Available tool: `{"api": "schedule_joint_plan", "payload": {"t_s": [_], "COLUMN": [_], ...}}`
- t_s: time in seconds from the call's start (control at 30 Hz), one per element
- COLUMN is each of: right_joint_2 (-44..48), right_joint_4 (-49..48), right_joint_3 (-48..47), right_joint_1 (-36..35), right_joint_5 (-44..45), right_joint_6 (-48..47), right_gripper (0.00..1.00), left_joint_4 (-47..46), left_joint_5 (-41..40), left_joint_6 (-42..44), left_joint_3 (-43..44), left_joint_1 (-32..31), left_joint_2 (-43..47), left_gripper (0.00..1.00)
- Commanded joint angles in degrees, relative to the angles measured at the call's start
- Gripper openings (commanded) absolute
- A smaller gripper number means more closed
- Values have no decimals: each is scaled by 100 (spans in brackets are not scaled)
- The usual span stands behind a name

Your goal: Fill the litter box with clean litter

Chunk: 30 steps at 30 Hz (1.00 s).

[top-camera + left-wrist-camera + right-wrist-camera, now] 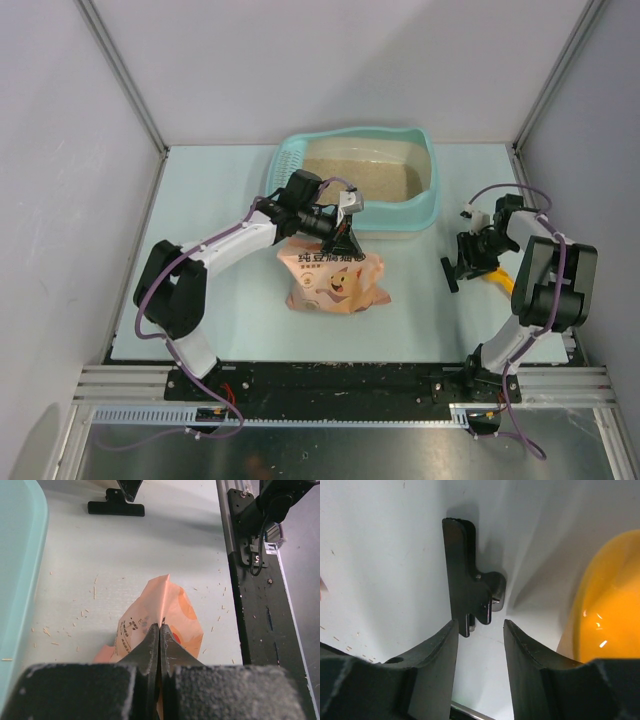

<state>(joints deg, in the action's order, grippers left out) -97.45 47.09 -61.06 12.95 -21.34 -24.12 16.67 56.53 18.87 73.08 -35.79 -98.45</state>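
The litter box [422,212] sits upper centre on the tabletop [210,190], with beige litter [365,178] covering its floor. My left jaws are pinched tight on the top edge of the pink bag [335,285], just below the box in the frame. My right jaws stand half open and hold nothing. One end of a black clip [467,590] lies between them, with an orange scoop [605,605] beside it.

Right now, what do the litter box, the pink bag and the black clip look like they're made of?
The litter box looks like moulded plastic: smooth, even teal, with rounded corners. The pink bag seems to be thin printed film, plastic or coated paper, since it creases and crumples. The black clip appears to be matte black plastic or painted metal, with a small glinting hinge part.
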Motion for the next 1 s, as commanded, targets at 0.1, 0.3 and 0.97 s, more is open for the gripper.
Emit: {"api": "schedule_joint_plan", "payload": {"t_s": [0.1,0.3,0.97], "right_joint_2": [-388,-573,1525], "right_joint_4": [-209,-183,1547], "right_joint_3": [-222,-336,-565], "right_joint_1": [-47,-38,-142], "right_joint_5": [-238,-432,-1740], "right_joint_6": [-207,-382,-1691], "right_gripper": [35,28,0], "left_joint_4": [3,47,82], "left_joint_5": [-151,-195,-204], "left_joint_6": [-77,-33,116], "left_joint_3": [66,101,163], "left_joint_1": [-51,-33,-25], "left_joint_2": [160,116,107], "left_gripper": [0,0,0]}}
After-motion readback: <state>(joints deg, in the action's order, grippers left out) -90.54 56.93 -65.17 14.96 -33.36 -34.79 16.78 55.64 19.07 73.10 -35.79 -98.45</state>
